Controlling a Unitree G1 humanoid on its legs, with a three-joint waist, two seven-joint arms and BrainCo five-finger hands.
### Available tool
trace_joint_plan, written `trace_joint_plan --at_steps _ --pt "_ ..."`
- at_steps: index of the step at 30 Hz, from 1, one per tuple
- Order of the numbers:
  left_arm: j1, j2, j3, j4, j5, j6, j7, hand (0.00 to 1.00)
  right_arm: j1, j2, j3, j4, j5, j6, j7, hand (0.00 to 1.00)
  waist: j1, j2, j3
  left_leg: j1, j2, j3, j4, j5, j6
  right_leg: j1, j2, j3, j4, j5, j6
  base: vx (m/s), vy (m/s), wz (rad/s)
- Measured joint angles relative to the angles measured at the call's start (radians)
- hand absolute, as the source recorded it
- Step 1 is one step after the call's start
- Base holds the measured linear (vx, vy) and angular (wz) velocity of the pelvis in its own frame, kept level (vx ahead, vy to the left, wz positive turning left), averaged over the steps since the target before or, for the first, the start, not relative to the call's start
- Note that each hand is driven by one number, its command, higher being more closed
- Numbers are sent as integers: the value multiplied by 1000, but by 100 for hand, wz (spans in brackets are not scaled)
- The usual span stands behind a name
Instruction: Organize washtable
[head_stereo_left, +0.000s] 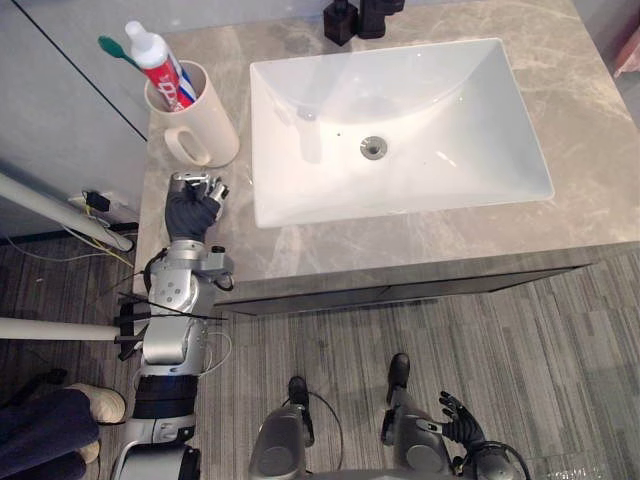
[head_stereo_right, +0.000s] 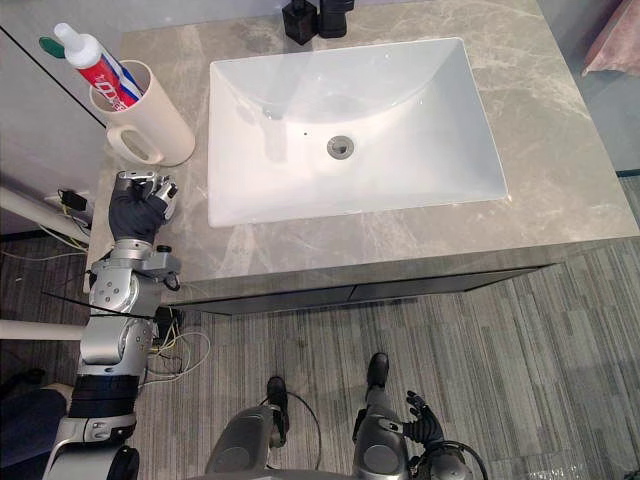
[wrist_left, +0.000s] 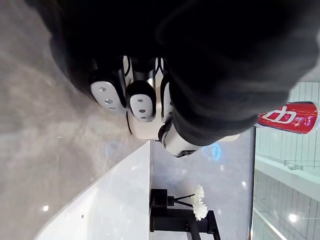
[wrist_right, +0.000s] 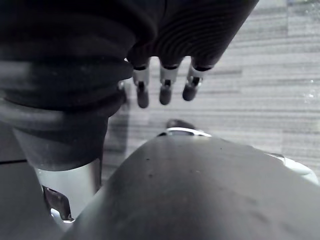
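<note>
Across the upper half of the head views runs the grey marble-patterned table (head_stereo_left: 580, 120), its front edge meeting a floor (head_stereo_left: 560, 340) of grey striped carpet. Set into the table is a white rectangular sink (head_stereo_left: 470, 150), dry-looking and bare. Black tap fittings (head_stereo_left: 355, 18) stand at its back rim, with small white flowers (wrist_left: 200, 202) just beside them in the left wrist view.

At the table's back left corner, well apart from the taps, stands a cream cup (head_stereo_left: 205, 120) with its handle turned toward the front edge. A red-and-white toothpaste tube (head_stereo_left: 160, 60) and a green toothbrush (head_stereo_left: 115, 47) stand upright in it.

The left hand (head_stereo_left: 193, 205) rests on the table's left front corner, near the cup and beside the sink's left wall — its fingers (wrist_left: 141, 100) are curled under and hold nothing. The right hand (head_stereo_left: 462, 418) hangs low over the carpet, its fingers (wrist_right: 165, 92) straight, loose and empty.

A pale shoe (head_stereo_left: 95, 402) of a person shows at the lower left. Smallest is the round metal drain (head_stereo_left: 373, 147) in the sink's middle.
</note>
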Motion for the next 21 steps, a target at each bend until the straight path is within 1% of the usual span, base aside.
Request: trace_joint_plan --at_steps 4,8,11,14,16,17,19,21 --pt "-5 8 -7 0 8 7 0 100 0 3 0 0 0 0 0 0 0 -5 -3 -1 0 0 1 0 0 0 0 0 0 0 0 0 0 0" --pt "-13 44 -20 1 23 12 1 100 0 5 0 0 0 0 0 0 0 -8 -4 -5 0 0 2 0 0 -4 0 1 0 0 -1 0 0 0" --pt "-63 71 -20 36 44 14 6 100 0 6 1 -1 0 0 0 0 0 -13 -3 -11 1 0 7 0 0 -9 0 1 1 1 -1 0 0 0" --pt "-131 100 -19 92 69 15 27 100 0 7 1 -2 0 -1 0 0 0 -24 2 -16 1 -2 13 0 0 -10 0 0 2 3 -2 0 0 0" --pt "-174 122 -18 118 93 17 41 100 0 15 2 -4 0 -2 -1 0 0 -39 10 -19 1 -2 17 0 0 -12 0 0 3 4 -3 -15 -2 0" --pt "-185 124 -15 125 100 20 45 100 0 17 2 -6 0 -2 -1 0 0 -43 13 -21 1 -2 18 0 0 -14 0 0 3 4 -4 -31 -3 -1" --pt "-223 129 17 142 121 30 47 100 0 23 3 -15 0 -3 0 0 -1 -55 22 -38 2 -3 27 0 0 -29 0 1 5 7 -7 -34 0 -1" --pt "-247 140 26 156 139 36 54 100 1 24 3 -27 0 -3 0 0 -1 -57 32 -47 3 -5 35 0 0 -32 0 0 5 9 -7 -16 1 1"
